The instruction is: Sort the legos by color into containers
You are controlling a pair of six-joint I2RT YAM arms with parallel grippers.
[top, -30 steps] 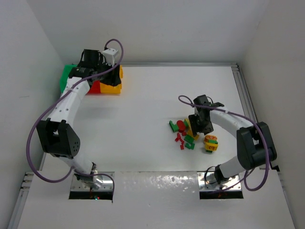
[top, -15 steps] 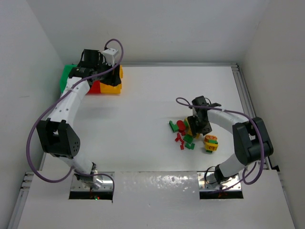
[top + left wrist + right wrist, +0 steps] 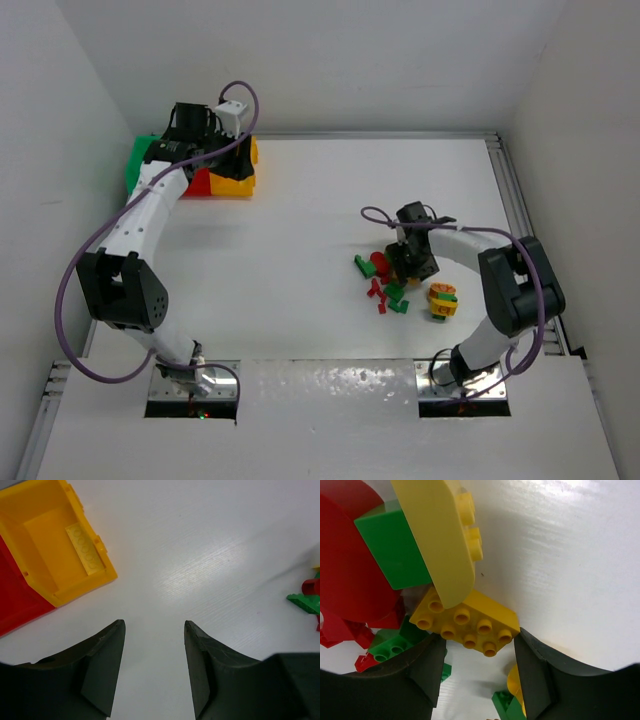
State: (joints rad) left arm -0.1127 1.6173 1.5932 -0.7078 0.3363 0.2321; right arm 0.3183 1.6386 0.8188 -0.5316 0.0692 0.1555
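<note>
The containers stand joined at the far left: green [image 3: 140, 160], red [image 3: 203, 183] and yellow [image 3: 238, 182]. In the left wrist view a flat yellow brick [image 3: 86, 550] lies in the yellow bin [image 3: 75, 591], beside the red bin [image 3: 15, 602]. My left gripper [image 3: 154, 630] hangs open and empty above bare table just beyond that bin. The legos [image 3: 385, 280] lie heaped right of centre. My right gripper [image 3: 405, 265] is down in the heap, open. Its tips [image 3: 477, 640] straddle the near edge of a yellow eight-stud brick [image 3: 470, 617]. A long yellow curved brick [image 3: 445, 535] leans over that brick.
A green block [image 3: 395, 545], a big red rounded piece [image 3: 345, 575] and small green bricks [image 3: 390, 647] crowd the left of the right gripper. A stacked yellow, red and green piece [image 3: 442, 298] stands apart at the heap's right. A metal rail [image 3: 515, 210] borders the table's right side.
The right arm has swung a little left and pushed its gripper further into the heap, onto the yellow brick. The left arm and the bins have not moved.
</note>
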